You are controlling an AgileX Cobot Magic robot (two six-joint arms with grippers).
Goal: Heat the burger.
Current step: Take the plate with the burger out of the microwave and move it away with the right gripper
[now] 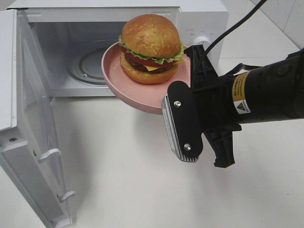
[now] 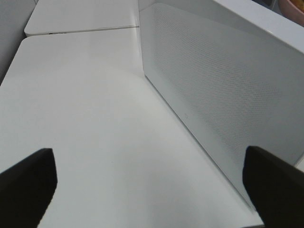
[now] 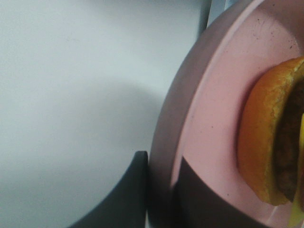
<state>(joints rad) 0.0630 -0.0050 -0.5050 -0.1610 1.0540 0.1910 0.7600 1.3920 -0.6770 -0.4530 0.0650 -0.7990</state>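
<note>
The burger [image 1: 151, 47], with a glossy brown bun, green lettuce and red and dark layers, sits on a shallow pink plate [image 1: 111, 71]. The plate is held in the air just in front of the open microwave [image 1: 199, 19]. My right gripper [image 1: 183, 80] is shut on the plate's right rim, coming in from the right. The right wrist view shows the plate [image 3: 204, 118] clamped between the dark fingers [image 3: 123, 194], with the burger [image 3: 266, 137] close by. In the left wrist view my left gripper [image 2: 149, 199] stands open and empty over the table, beside the microwave's open door. It does not show in the exterior view.
The microwave door [image 1: 28, 118] hangs wide open to the left, reaching the table's front. A glass turntable [image 1: 90, 64] lies inside the cavity. The white table [image 1: 123, 175] stretches in front. A second white tabletop [image 2: 80, 19] adjoins it in the left wrist view.
</note>
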